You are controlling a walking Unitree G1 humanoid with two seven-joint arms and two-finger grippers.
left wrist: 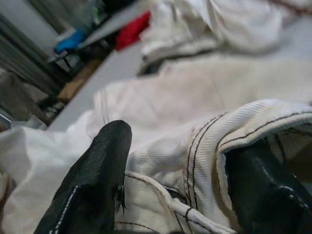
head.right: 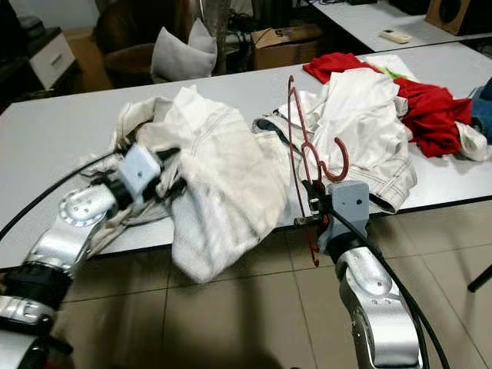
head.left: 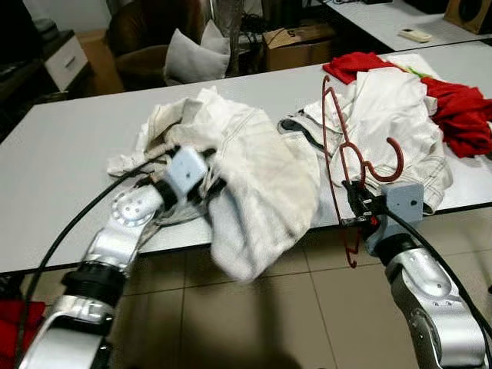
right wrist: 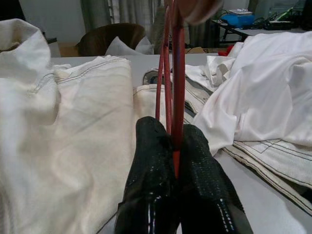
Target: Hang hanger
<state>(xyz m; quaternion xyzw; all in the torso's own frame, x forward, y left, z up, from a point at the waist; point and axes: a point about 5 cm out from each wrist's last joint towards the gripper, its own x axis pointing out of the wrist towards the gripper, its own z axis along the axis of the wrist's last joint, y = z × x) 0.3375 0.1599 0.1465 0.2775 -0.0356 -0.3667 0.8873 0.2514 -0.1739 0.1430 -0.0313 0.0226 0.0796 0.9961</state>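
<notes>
Our right gripper (head.left: 355, 201) pinches the red hanger (head.left: 338, 146) upright at the table (head.left: 69, 146) edge. Our left gripper (left wrist: 185, 195) is open in the cream garment (head.left: 254, 184), which lies just left of the hanger.

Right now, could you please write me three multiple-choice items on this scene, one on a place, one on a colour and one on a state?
1. Where does the cream garment at the left end effector lie?
A. On the floor
B. Draped over the table's near edge
C. On the chair

2. What colour is the hanger?
A. Red
B. Blue
C. White

3. What is the right end effector doing?
A. Hanging open
B. Shut on the hanger
C. Shut on the red cloth

Answers:
1 B: the garment spills from the grey table past its front edge.
2 A: its thin frame and hook are red in both eye views.
3 B: the right wrist view shows both black fingers pressed around the red frame.
</notes>
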